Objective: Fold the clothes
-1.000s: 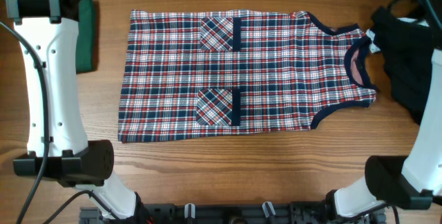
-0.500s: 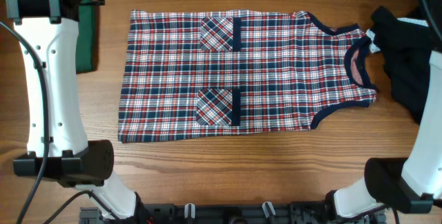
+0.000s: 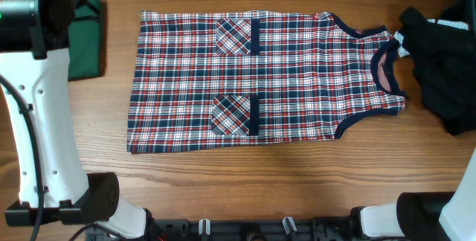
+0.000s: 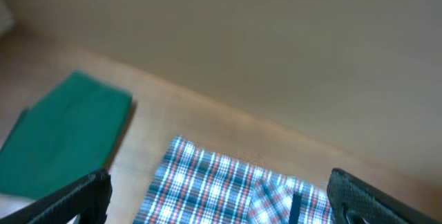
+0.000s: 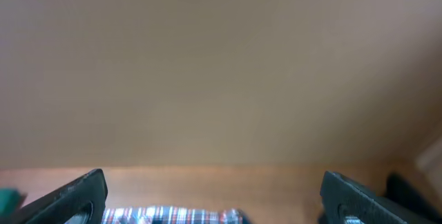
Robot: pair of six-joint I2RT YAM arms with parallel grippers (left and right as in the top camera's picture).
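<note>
Closest to my own lenses, my left claw (image 4: 219,200) has its dark fingers spread as wide as they go and holds nothing. My right claw (image 5: 214,196) is spread just as wide, and it is empty too. Both hang high above the table (image 3: 297,174), a warm wood-grain surface, smooth and flat.

Below me lies the plaid dress (image 3: 260,81), spread full length across the middle of the table. Its hem is toward my left side and its neckline toward my right. It is thin woven cloth in a red, white and navy check, it lies almost without a wrinkle, and it flares a little toward the hem. Two square pockets (image 3: 235,36) are cut on the bias and each is edged with a navy strip. Navy trim (image 3: 387,66) binds the neck and armholes. I judge that no fold has been made in it yet, so the main work is all ahead.

Off the hem end, apart from the dress, sits the green garment (image 3: 85,36). It is plain and matte, with the neat rectangular outline of something probably folded already. At the other end the black garment (image 3: 442,70) is a crumpled heap of soft ridges touching the dress's shoulder, and it looks unfolded.

Farthest off, past the table edge, both wrist views end in a blank beige wall (image 5: 221,65).
</note>
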